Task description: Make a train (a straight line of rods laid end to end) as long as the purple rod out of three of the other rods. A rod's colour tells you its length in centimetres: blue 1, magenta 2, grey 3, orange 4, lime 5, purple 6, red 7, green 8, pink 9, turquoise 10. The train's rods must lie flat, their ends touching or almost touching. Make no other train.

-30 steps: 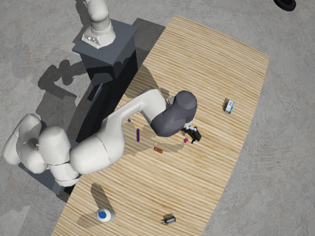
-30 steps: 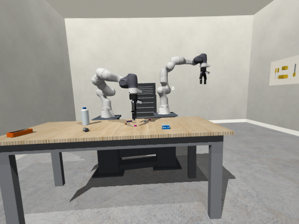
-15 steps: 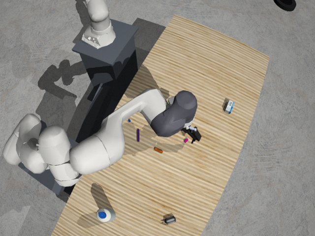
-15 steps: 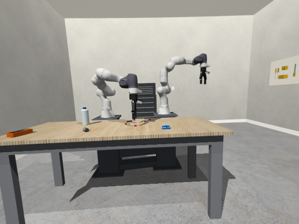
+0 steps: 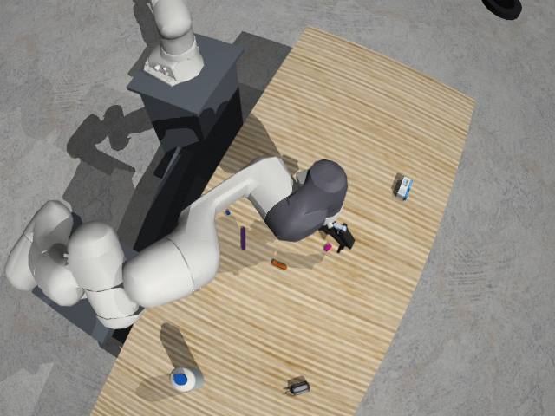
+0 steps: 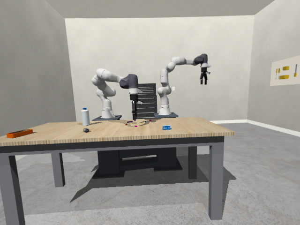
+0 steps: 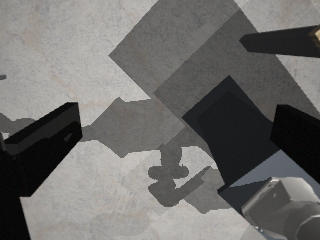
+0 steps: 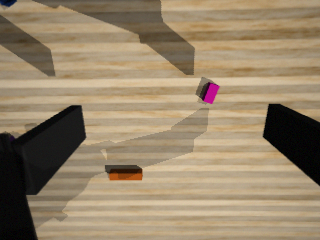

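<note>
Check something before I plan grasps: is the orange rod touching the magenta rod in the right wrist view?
No, bare tabletop separates them.
</note>
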Tool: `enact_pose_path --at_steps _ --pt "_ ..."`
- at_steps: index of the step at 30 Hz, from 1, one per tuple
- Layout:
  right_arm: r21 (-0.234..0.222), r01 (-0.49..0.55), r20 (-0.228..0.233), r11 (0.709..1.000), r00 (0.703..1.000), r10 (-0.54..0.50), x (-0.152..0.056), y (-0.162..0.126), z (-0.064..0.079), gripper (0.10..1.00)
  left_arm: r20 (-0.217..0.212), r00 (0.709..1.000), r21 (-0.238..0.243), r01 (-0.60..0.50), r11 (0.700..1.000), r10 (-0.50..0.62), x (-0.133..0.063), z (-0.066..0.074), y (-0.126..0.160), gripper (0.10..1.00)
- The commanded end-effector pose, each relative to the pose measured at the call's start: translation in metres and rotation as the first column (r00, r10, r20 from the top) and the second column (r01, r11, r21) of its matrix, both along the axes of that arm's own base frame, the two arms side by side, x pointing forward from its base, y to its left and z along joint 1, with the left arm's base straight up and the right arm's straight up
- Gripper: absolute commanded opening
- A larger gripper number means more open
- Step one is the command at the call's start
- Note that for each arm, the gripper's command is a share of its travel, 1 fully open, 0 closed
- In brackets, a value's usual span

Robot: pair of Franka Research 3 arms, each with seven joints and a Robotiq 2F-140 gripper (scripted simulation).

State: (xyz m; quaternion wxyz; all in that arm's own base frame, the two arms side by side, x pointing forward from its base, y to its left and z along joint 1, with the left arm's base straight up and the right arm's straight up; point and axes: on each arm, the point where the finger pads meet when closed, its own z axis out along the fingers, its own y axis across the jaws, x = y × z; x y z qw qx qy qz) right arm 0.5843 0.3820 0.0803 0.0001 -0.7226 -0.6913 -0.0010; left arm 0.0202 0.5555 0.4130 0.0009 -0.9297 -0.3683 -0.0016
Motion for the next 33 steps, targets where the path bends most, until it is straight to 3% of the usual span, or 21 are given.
enact_pose_path --at_steps 1,18,22,33 --pt "-0.001 -0.002 -0.002 1.000 1.000 0.002 0.000 -0.001 -0.001 1.000 -0.002 1.000 -0.003 0.004 1.000 -0.004 -0.001 0.000 -0.001 1.000" --pt "-0.001 0.012 -0.001 1.000 1.000 -0.012 -0.002 0.001 0.000 1.000 -0.002 1.000 -0.003 0.004 1.000 -0.004 -0.001 0.000 -0.001 1.000" --pt "-0.003 0.192 -0.001 0.981 0.981 -0.192 -0.026 0.023 0.004 1.000 -0.002 1.000 -0.003 0.004 1.000 -0.004 -0.001 0.000 -0.001 1.000" --pt "-0.004 0.323 0.000 0.946 0.946 -0.323 -0.044 0.038 0.007 1.000 -0.002 1.000 -0.003 0.004 1.000 -0.004 -0.001 0.000 -0.001 1.000"
